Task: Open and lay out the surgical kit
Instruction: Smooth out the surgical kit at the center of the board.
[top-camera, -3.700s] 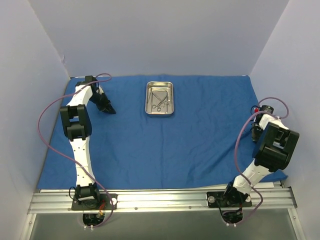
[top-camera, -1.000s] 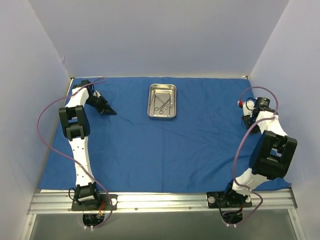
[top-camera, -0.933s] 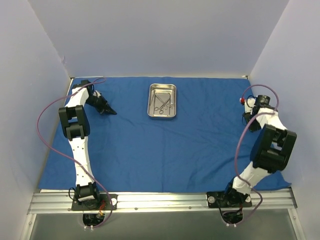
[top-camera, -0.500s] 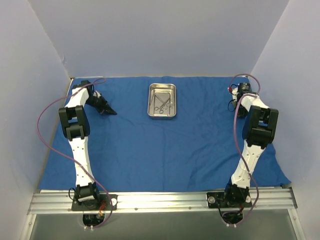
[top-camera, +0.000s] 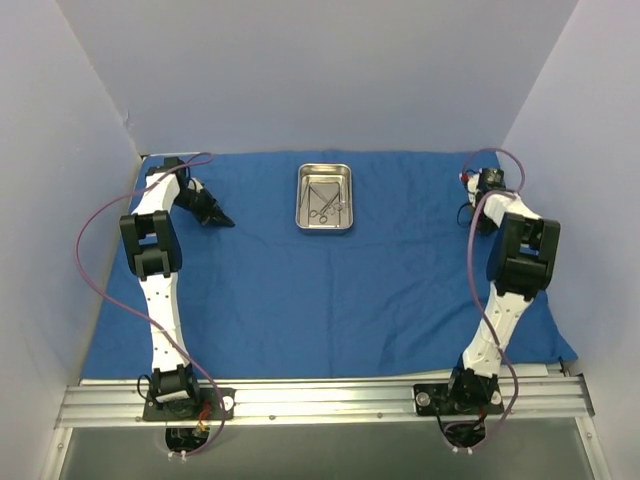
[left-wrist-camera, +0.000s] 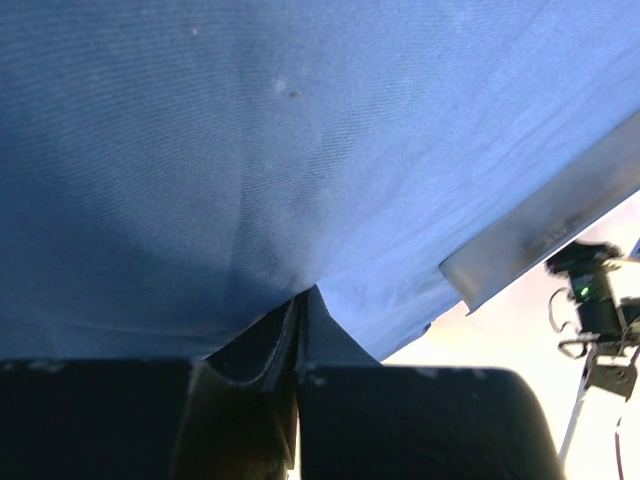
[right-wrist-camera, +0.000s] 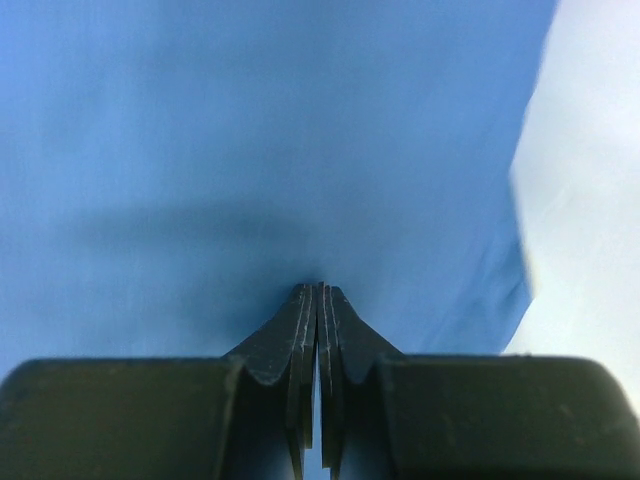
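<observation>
Drape-spreading step, read from the near edge outward. The drape (top-camera: 330, 300) covers the worktop (left-wrist-camera: 530, 235) from the near edge to the far one, and its near right corner looks to overhang unevenly. Both arms reach far out. The left claw (left-wrist-camera: 305, 298) is down on the cloth near the far left corner and the right claw (right-wrist-camera: 318, 290) near the far right corner. Each has its jaws pressed together with the tips meeting the fabric. A crease runs up to the left tips, which suggests a nipped fold, but neither wrist view settles whether cloth lies between the jaws. The tray (top-camera: 297, 200), holding the instruments (top-camera: 322, 205), sits at the far centre, between the two claws and well apart from both. The step appears to be drawing the drape flat toward its far corners. To do this well, pull both sides outward evenly and low. Keep the tension gentle so the tray does not slide or tip. Release only once the creases have gone.
</observation>
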